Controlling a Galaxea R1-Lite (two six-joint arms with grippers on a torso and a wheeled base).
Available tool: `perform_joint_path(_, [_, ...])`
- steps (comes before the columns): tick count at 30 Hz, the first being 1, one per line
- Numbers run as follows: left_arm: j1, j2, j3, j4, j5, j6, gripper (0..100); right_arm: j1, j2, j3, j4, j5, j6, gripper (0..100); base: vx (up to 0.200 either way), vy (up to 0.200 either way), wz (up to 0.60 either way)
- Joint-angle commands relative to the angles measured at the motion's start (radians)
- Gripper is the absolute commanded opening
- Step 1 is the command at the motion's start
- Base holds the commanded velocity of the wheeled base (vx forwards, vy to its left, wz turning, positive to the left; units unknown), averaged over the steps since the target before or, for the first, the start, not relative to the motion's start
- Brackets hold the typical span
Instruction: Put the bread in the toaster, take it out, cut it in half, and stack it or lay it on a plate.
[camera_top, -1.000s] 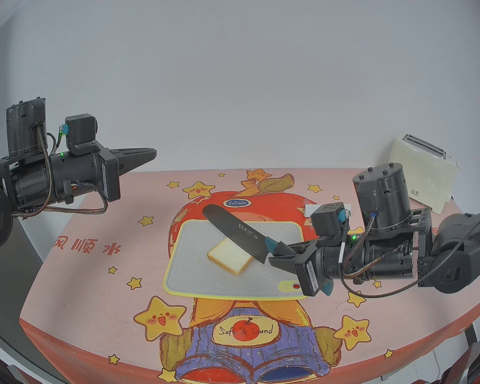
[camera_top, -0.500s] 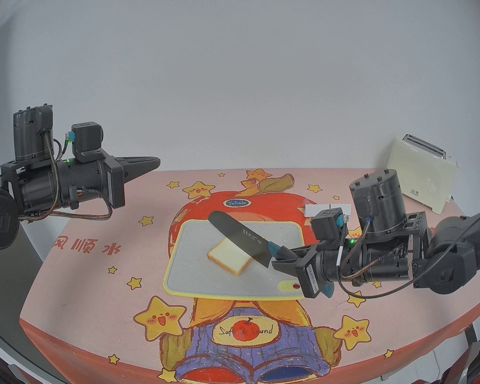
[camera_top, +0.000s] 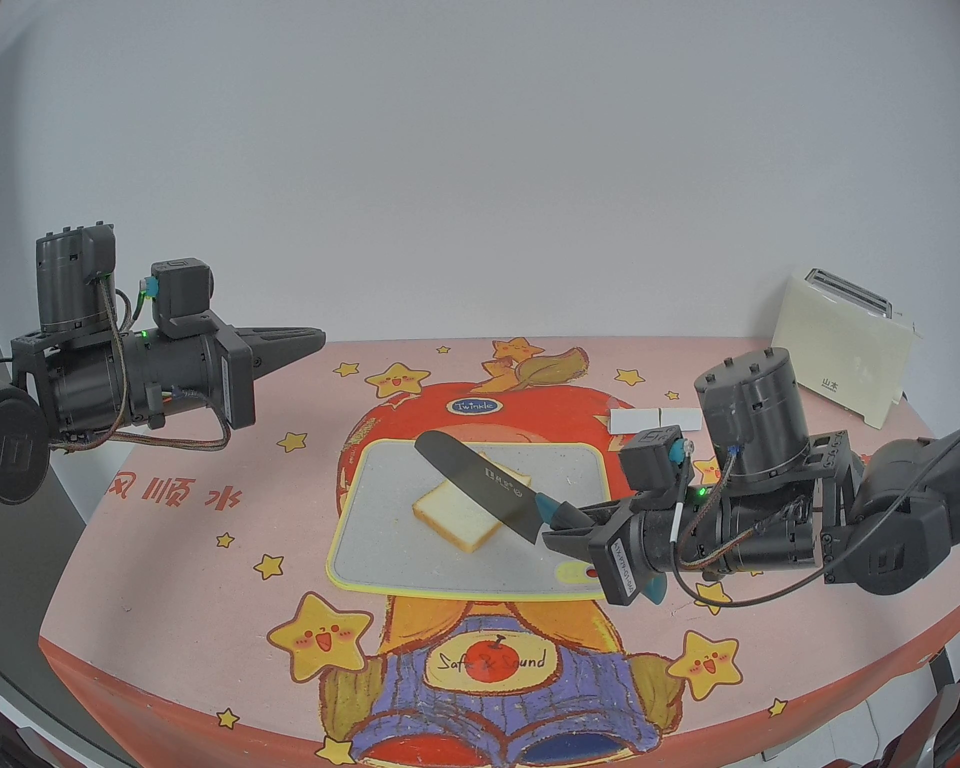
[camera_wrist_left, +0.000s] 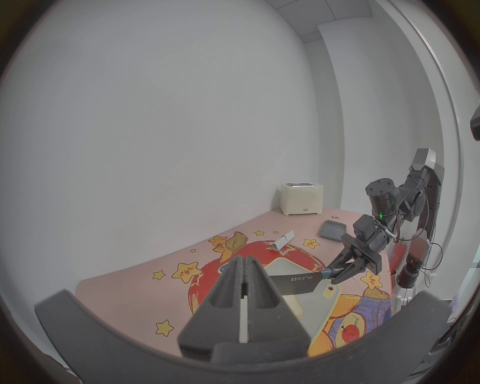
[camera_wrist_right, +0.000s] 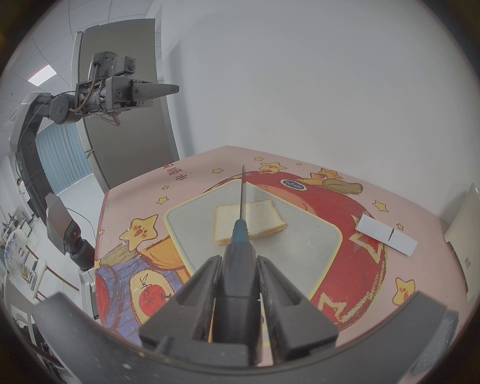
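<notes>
A slice of bread (camera_top: 456, 513) (camera_wrist_right: 248, 221) lies flat on a grey cutting board (camera_top: 400, 545) (camera_wrist_right: 305, 247) in the middle of the table. My right gripper (camera_top: 568, 527) (camera_wrist_right: 237, 280) is shut on the teal handle of a dark knife (camera_top: 477, 482) (camera_wrist_right: 242, 200) (camera_wrist_left: 295, 282). The blade presses edge-down into the slice, across its middle. My left gripper (camera_top: 305, 341) (camera_wrist_left: 243, 280) is shut on nothing, held high over the table's far left. A cream toaster (camera_top: 845, 345) (camera_wrist_left: 301, 198) stands at the far right corner.
A white folded card (camera_top: 655, 419) (camera_wrist_right: 386, 234) lies on the table beside the board's far right corner. A dark grey tray (camera_wrist_left: 333, 229) sits near the toaster in the left wrist view. The table's left side and front edge (camera_top: 180, 560) are bare.
The right gripper has sunk and brought the knife blade down onto the bread. The left arm has come down a little and drifted slightly inward.
</notes>
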Motion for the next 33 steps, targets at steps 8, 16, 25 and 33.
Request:
perform_joint_path(8, [-0.023, 0.108, 0.029, -0.090, -0.017, 0.019, 0, 0.002, -0.003, 0.011, -0.001, 0.000, 0.001, 0, 0.000, 0.000, 0.00])
perform_joint_path(16, [-0.045, 0.140, 0.023, -0.098, -0.022, 0.017, 0, 0.003, -0.003, 0.008, -0.003, 0.000, 0.001, 0, 0.000, 0.000, 0.00])
perform_joint_path(25, [-0.086, 0.230, -0.017, -0.228, -0.019, 0.011, 0, 0.007, -0.005, 0.011, -0.001, 0.000, 0.001, 0, 0.000, 0.000, 0.00])
perform_joint_path(33, [-0.126, 0.293, -0.027, -0.256, -0.011, -0.020, 0, 0.007, -0.002, 0.011, -0.001, -0.003, 0.001, 0, 0.000, 0.000, 0.00])
